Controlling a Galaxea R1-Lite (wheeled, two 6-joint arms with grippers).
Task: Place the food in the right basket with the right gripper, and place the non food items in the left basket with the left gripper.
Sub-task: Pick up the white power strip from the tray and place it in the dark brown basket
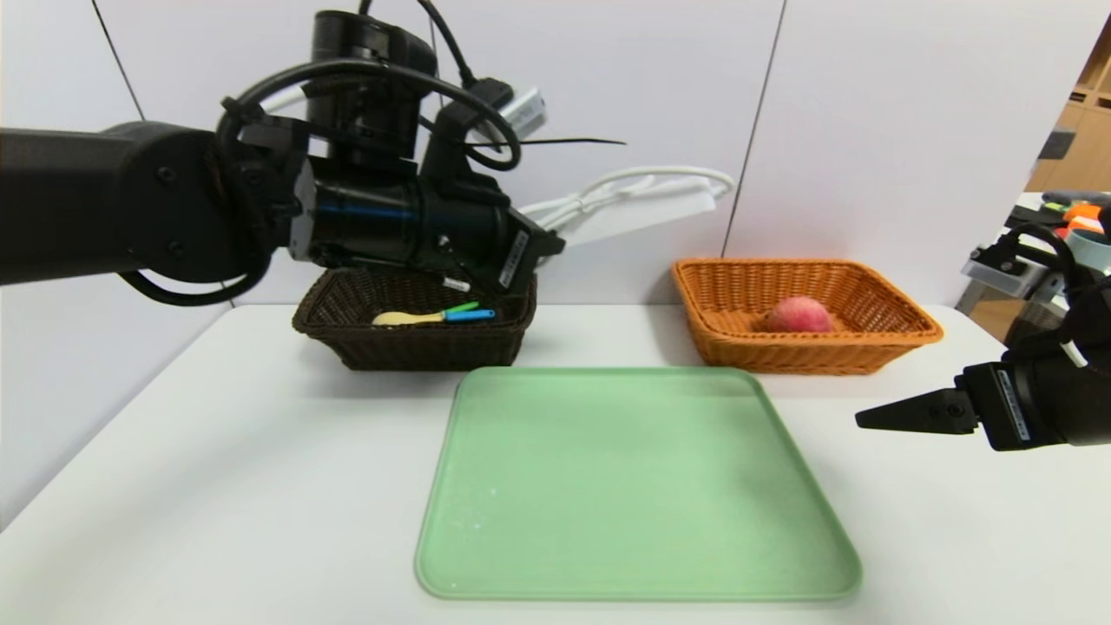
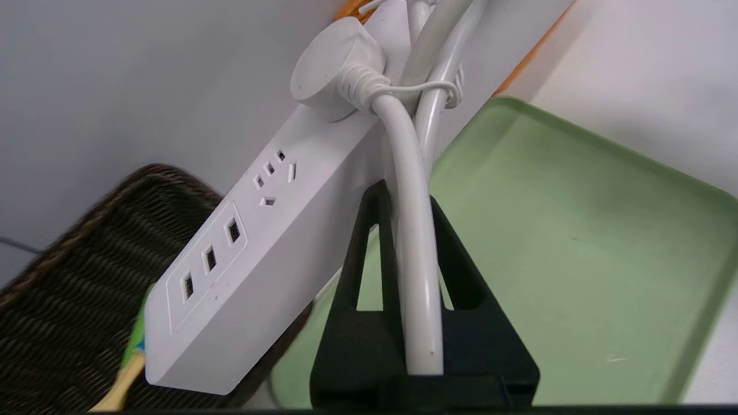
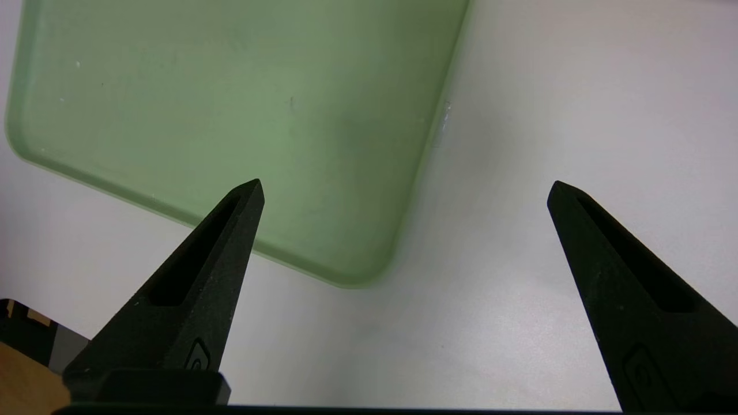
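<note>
My left gripper [image 1: 545, 245] [image 2: 403, 195] hangs above the right end of the dark brown left basket [image 1: 417, 349] [image 2: 63, 276], shut on the white cable [image 2: 418, 276] of a white power strip [image 1: 642, 213] [image 2: 253, 253]. The strip dangles tilted in the air between the two baskets. A pale utensil with green and blue handles [image 1: 434, 316] lies in the dark basket. In the orange right basket [image 1: 807, 351] sits a pink peach [image 1: 798, 314]. My right gripper [image 1: 903, 412] [image 3: 406, 187] hovers open and empty over the table by the tray's right corner.
A green tray [image 1: 634, 486] [image 2: 576, 230] [image 3: 230, 104] with nothing on it lies at the table's centre, in front of both baskets. A white wall stands close behind the baskets. Clutter shows beyond the table's right edge [image 1: 1072, 217].
</note>
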